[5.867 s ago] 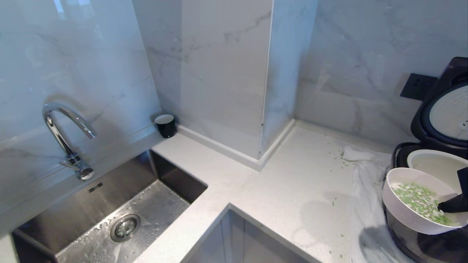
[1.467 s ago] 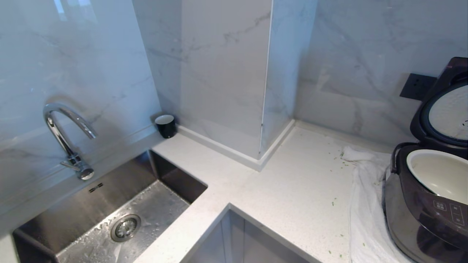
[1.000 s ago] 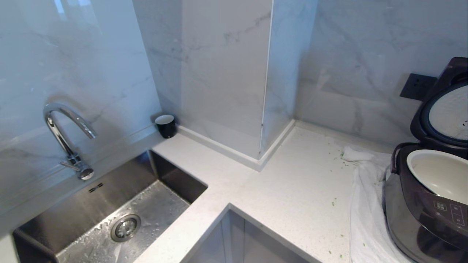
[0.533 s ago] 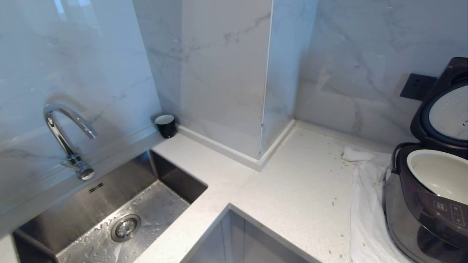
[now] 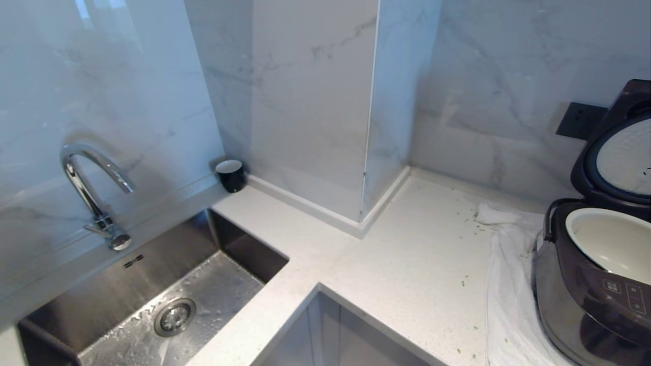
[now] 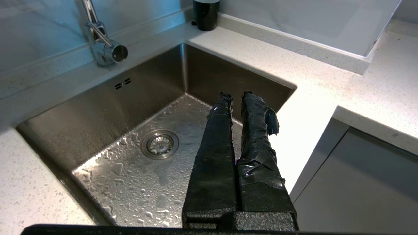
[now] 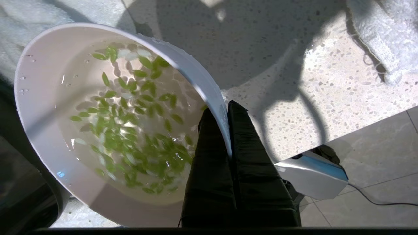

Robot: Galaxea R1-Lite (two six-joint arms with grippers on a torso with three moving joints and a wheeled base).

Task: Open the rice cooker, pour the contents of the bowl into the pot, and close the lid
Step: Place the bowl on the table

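Since the earliest head picture the bowl has left that view. There, far right, the rice cooker (image 5: pixel 590 284) stands with the lid (image 5: pixel 618 152) up and the pot (image 5: pixel 610 244) empty.

Left wrist view: the left gripper (image 6: pixel 237 95) hangs over the sink (image 6: pixel 98 107), fingers nearly together, holding nothing.

Right wrist view: the right gripper (image 7: pixel 222 112) pinches the rim of the bowl (image 7: pixel 42 62), the contents (image 7: pixel 134 130) unpoured. Pouring and closing remain.

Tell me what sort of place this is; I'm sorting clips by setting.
Most likely a home kitchen: a steel sink with a chrome tap set into a white counter, and a rice cooker standing open by a marble-look wall.

Cool, soft daylight, glare on the glossy wall (image 5: pixel 101 76), hard shadows across the sunlit bench (image 7: pixel 326 98), sharp focus.
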